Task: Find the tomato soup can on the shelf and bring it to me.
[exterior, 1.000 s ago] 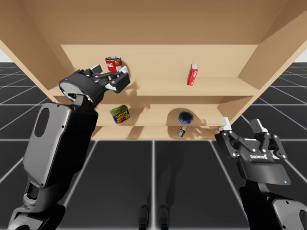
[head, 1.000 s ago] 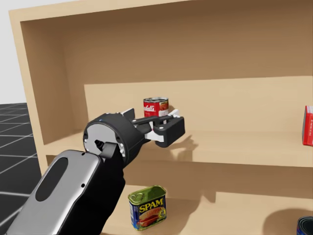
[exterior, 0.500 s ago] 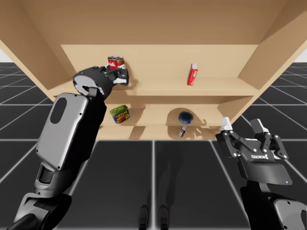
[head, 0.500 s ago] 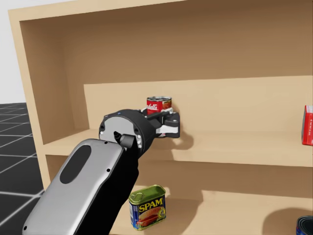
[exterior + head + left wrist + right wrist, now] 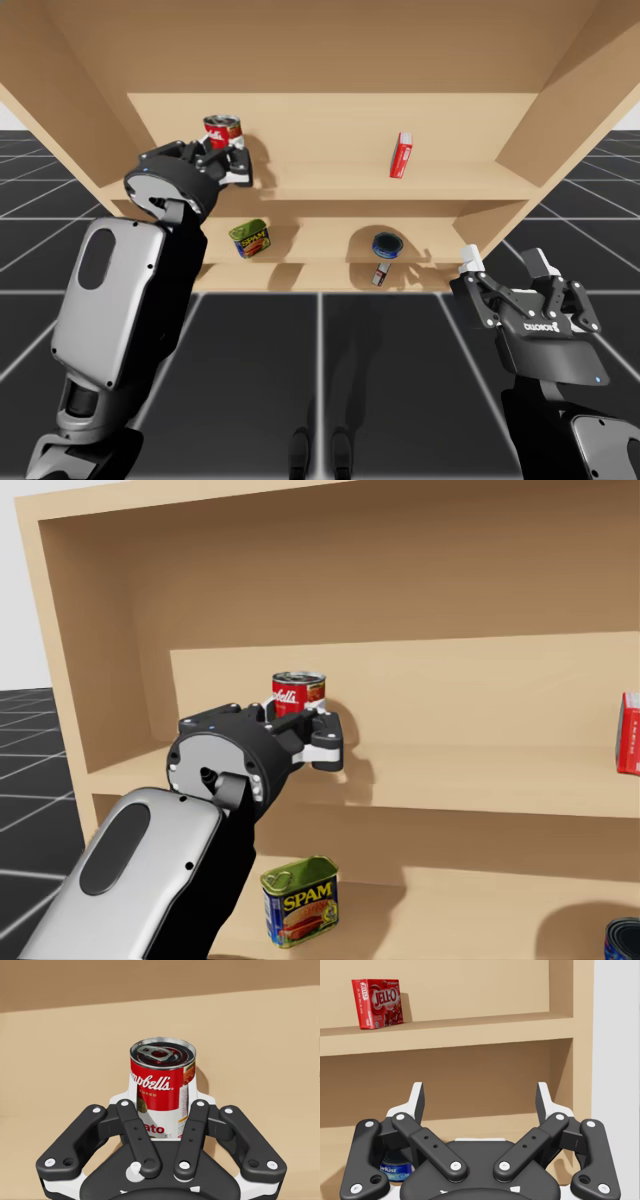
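The left claw (image 5: pixel 162 1110) is pinched on the soup can (image 5: pixel 161 1082). Its two fingers are pressed against the can's lower sides, one on each flank, and the can's upper half is left showing ahead of them. The can is held upright, its long axis vertical, with the pull-tab lid facing up and the red-and-white label turned toward the wrist.

In the high view the left claw (image 5: pixel 228 160) is seen at the upper left of the frame, at the upper board of the shelf (image 5: pixel 450 180), and the soup can (image 5: pixel 222 130) rises just above it. In the head view the same claw (image 5: pixel 315 735) sits left of centre with the can (image 5: pixel 299 692) standing over it. The can's base is hidden, so contact with the board cannot be judged.

The right claw (image 5: pixel 480 1095) is spread wide and nothing is held in it; it is seen at the lower right of the high view (image 5: pixel 507 265), well apart from the shelf. A red box (image 5: pixel 401 154) stands further right on the upper board, and a round blue tin (image 5: pixel 387 244) lies on the board below.
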Controlling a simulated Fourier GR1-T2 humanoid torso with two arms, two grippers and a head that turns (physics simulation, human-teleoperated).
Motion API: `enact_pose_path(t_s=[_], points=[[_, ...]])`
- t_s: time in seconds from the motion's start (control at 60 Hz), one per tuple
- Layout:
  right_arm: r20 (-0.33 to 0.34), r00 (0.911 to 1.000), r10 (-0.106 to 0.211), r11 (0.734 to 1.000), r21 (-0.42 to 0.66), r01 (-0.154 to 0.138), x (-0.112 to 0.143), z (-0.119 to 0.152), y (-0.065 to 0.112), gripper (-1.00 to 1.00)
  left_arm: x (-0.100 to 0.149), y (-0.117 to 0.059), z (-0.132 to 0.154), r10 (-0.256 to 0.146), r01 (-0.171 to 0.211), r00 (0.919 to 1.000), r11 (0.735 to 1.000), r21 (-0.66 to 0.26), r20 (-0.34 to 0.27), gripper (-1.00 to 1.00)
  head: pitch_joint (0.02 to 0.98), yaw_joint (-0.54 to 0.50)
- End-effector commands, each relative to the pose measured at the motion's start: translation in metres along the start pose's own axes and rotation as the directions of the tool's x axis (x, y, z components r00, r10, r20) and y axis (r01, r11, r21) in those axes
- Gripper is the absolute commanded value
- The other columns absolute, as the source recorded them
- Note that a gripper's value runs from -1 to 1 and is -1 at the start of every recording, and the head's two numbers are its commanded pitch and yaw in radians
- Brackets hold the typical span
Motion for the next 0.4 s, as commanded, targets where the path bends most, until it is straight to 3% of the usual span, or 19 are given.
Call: enact_pose_path(t_s=[0.017,0.167,0.35,0.4], points=[[0.000,1.0000,0.000,1.000,-0.002,0.000,0.000,0.000,0.000,-1.00,0.025,-0.001,0.025,-0.041,0.044,0.9984,0.996,-0.074,0.038,0.96,0.258,0.24],[0.002,1.0000,-0.001,1.000,-0.004,0.001,0.001,0.001,-0.001,-1.00,0.026,0.007,0.056,-0.066,0.070,0.9965,0.995,-0.072,0.051,0.95,0.260,0.24],[0.003,1.0000,0.001,1.000,-0.005,-0.001,0.001,0.001,-0.001,-1.00,0.014,0.019,0.109,-0.143,0.147,0.9862,0.988,-0.045,0.084,0.97,0.263,0.24],[0.003,1.0000,0.001,1.000,-0.005,-0.001,0.001,0.001,-0.001,-1.00,0.013,0.020,0.115,-0.148,0.153,0.9852,0.987,-0.046,0.086,0.96,0.263,0.24]])
